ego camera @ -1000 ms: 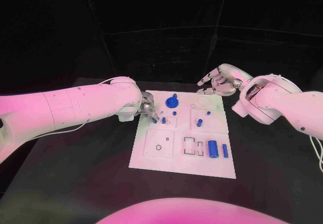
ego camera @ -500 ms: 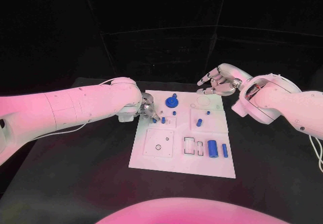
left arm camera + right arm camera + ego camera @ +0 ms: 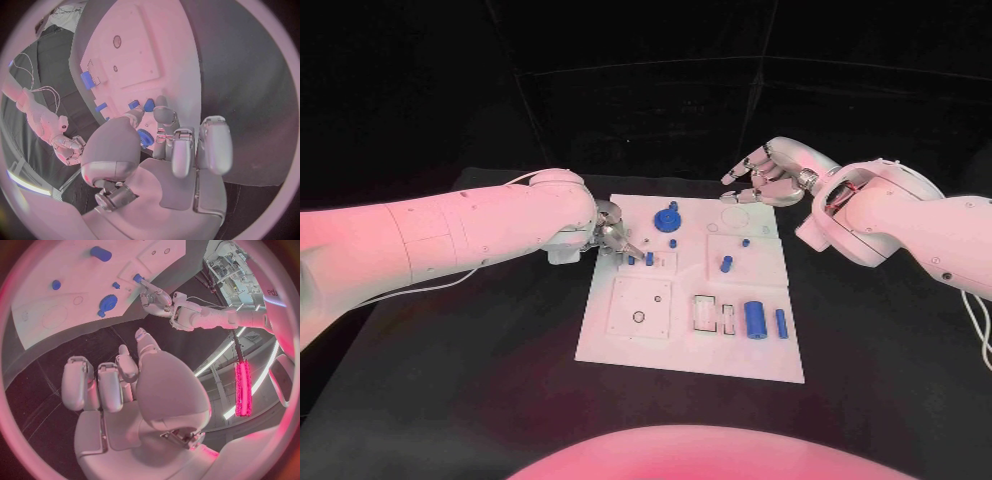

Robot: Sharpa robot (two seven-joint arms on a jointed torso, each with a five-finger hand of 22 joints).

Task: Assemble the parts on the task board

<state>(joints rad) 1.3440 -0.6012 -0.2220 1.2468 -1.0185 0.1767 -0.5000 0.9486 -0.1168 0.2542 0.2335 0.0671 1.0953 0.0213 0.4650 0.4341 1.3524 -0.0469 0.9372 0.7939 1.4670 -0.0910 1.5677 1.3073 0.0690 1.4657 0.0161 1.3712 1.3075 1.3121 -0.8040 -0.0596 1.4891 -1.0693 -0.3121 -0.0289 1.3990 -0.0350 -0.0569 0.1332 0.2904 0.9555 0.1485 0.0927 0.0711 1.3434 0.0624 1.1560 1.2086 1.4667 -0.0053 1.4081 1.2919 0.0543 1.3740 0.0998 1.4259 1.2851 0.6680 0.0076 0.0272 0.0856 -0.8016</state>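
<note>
Left hand pinching peg at board left edge: seating needs vertical alignment. Right hand hovering, fingers loosely spread, holding nothing.

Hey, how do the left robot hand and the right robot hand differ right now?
The left robot hand is down at the task board, its fingertips at a small blue part near the board's left edge; the right robot hand hovers off the board's far right corner, touching nothing. The left robot hand's fingers close around that part, though a firm grip cannot be told; the right robot hand's fingers are loosely spread and empty. Both are silver, on white arms.
</note>
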